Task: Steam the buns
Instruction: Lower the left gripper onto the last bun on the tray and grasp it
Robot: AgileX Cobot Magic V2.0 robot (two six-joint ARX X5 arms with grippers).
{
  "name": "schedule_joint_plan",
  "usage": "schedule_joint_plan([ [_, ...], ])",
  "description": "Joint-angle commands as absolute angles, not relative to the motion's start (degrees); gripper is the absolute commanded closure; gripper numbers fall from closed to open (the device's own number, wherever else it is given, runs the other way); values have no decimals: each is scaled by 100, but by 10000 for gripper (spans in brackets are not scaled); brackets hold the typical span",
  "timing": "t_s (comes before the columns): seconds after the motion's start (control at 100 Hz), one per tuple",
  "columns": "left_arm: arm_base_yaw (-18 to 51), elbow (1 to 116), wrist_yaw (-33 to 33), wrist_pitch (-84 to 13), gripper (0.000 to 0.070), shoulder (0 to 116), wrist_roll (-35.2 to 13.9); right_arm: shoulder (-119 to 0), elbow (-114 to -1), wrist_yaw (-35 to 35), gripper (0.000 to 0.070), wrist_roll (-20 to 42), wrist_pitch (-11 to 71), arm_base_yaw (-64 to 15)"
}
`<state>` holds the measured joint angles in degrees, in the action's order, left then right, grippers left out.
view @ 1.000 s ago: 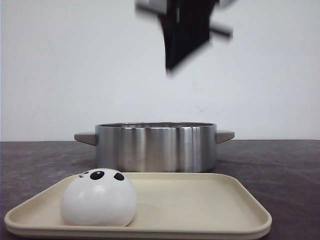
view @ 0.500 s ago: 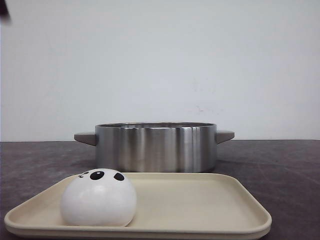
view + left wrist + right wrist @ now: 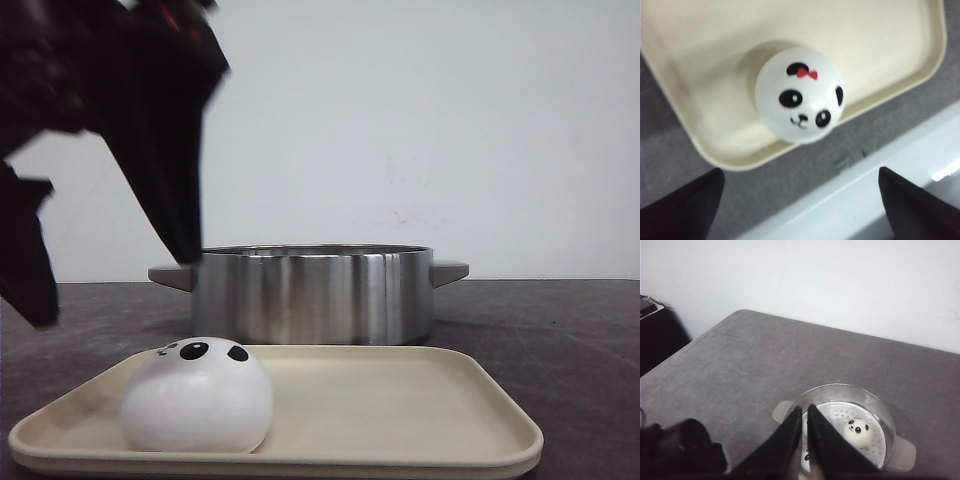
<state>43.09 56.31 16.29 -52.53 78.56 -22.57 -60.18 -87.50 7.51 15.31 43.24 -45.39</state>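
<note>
One white panda bun (image 3: pixel 800 95) — red bow, black eyes — sits on the tray (image 3: pixel 890 30); another bun in pot (image 3: pixel 858 432) shows fully. Left gripper (image 3: pixel 800 210) spread; right gripper (image 3: pixel 804 437) pressed together.

one bun (image 3: pixel 197 396) on one tray (image 3: pixel 400 400); three buns (image 3: pixel 858 432) at least partly visible in one steel pot (image 3: pixel 312 293); no tools.

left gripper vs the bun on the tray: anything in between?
Nothing. In the left wrist view, only bare tray rim and grey table separate the open left gripper from the bun.
</note>
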Motion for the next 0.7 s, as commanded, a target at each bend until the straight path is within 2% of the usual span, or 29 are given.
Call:
schedule_joint_plan([
  [0.0, 4425, 5728, 1640, -5103, 100, 8075, -2414, -6062, -8851, 755, 690, 1667, 4287, -4600],
  [0.2, 4674, 5728, 1605, -4574, 103, 8471, -2504, -6062, -8851, 757, 690, 1719, 4287, -4600],
  [0.3, 4807, 5728, 1385, -4318, 103, 8635, -2517, -6062, -8851, 755, 690, 1721, 4289, -4600],
  [0.57, 4884, 5728, 1199, -4233, 111, 8941, -2517, -6062, -8851, 755, 690, 1763, 4379, -4600],
  [0.63, 4884, 5728, 1201, -4250, 138, 8997, -2515, -6062, -8851, 753, 690, 1772, 4423, -4602],
  [0.69, 4884, 5728, 1199, -4281, 227, 9021, -2512, -6062, -8851, 749, 690, 1806, 4469, -4602],
])
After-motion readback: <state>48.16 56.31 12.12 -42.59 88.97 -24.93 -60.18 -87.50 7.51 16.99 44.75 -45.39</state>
